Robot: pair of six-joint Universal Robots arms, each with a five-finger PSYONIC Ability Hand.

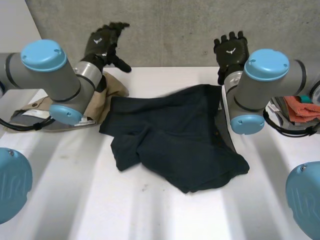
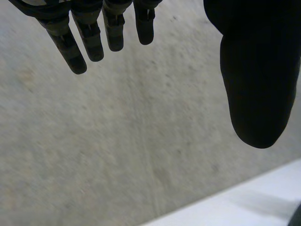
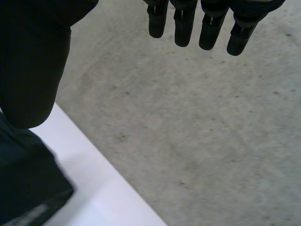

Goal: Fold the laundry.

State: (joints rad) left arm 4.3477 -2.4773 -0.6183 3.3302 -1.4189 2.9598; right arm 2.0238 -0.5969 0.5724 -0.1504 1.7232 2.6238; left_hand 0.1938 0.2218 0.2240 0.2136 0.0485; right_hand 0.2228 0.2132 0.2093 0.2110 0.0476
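A dark navy garment [image 1: 175, 137] lies crumpled in the middle of the white table [image 1: 150, 210], with a corner of it [image 3: 23, 188] below my right thumb in the right wrist view. My left hand [image 1: 102, 42] is raised at the table's far left edge, its fingers [image 2: 89, 37] straight and spread, holding nothing. My right hand [image 1: 231, 50] is raised above the garment's far right corner, its fingers [image 3: 207, 28] straight too, and empty. Both hands point toward the grey concrete wall [image 1: 175, 30].
A tan garment [image 1: 97, 102] with a white label lies at the far left under my left arm. An orange-red cloth [image 1: 300, 107] sits in a stack of cloths at the right edge. The table's far edge [image 2: 244, 197] meets the wall.
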